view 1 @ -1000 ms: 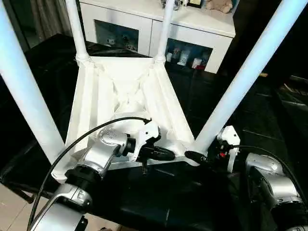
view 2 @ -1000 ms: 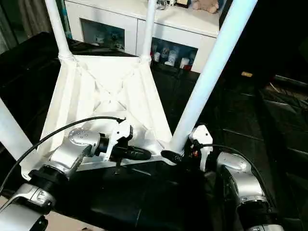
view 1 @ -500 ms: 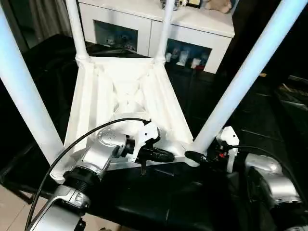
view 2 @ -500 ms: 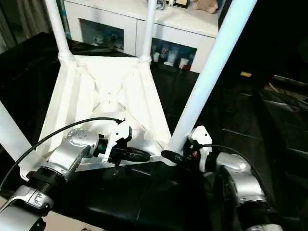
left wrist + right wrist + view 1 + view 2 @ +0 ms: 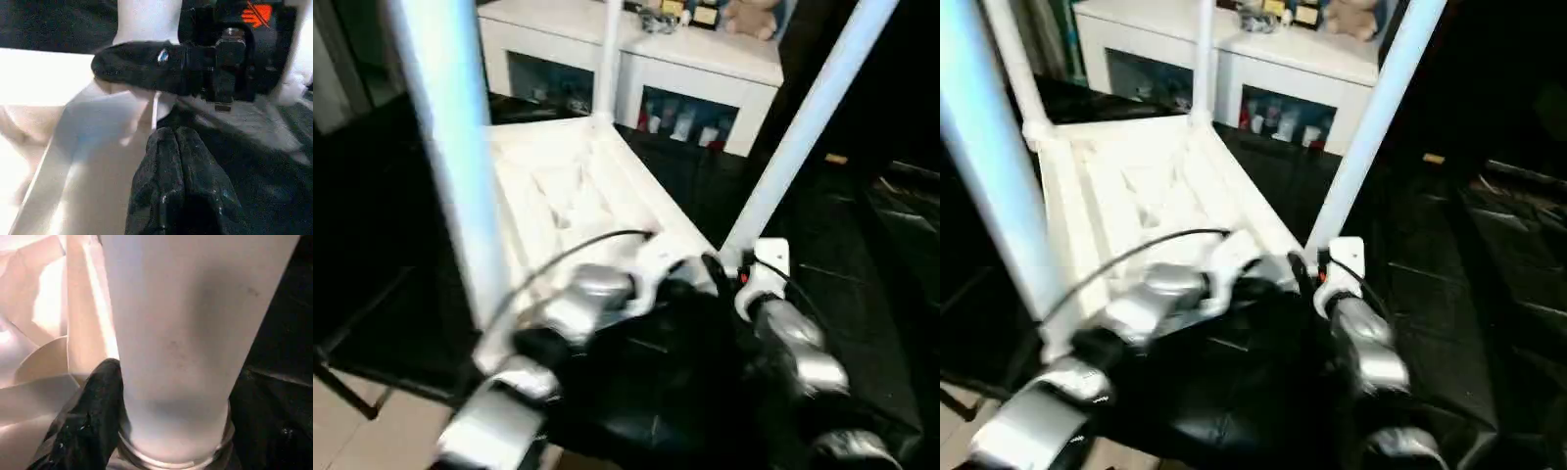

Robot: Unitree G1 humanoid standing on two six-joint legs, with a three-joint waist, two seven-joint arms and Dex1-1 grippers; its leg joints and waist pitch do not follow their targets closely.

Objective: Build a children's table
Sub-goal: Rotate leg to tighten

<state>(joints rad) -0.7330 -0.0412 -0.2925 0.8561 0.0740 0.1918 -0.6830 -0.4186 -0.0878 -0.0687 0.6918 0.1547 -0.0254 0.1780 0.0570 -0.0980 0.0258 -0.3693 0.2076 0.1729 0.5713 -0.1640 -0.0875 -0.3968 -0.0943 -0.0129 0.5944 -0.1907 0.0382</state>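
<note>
The children's table (image 5: pixel 573 186) lies upside down in the centre and left of the head views, on a dark surface (image 5: pixel 685 392), ribbed underside facing up. 4 legs stand up out of its corner sockets: a near-left leg (image 5: pixel 450 147) at upper left, a near-right leg (image 5: pixel 803 117) rising to upper right, and 2 far legs, 1 of them (image 5: pixel 605 54) at top centre. The white cabinet (image 5: pixel 705 73) stands behind, along the top of the frame.

Right gripper (image 5: pixel 171 421): its wrist view shows the jaws spread around the base of the near-right leg just above the socket collar, 1 black finger (image 5: pixel 93 416) against the tube, the other on the opposite side. It is pinching that leg.

Left gripper (image 5: pixel 168 156): its wrist view shows the jaws pressed together, holding nothing, the tips over the near rim of the table's underside (image 5: pixel 73 147), close to the right gripper's finger (image 5: pixel 142 66).

Handling assessment:
- Material appears to be thin moulded plastic; judged light for its bulk and stiff thanks to the ribs.
- Tube surfaces look smooth and tapered; a grip is liable to slide toward the narrow end.
- Long legs give leverage; side load high up could pry a socket loose or tip the assembly.
- Recommended hold: low on a leg at the collar, or on the rim and ribs.
</note>
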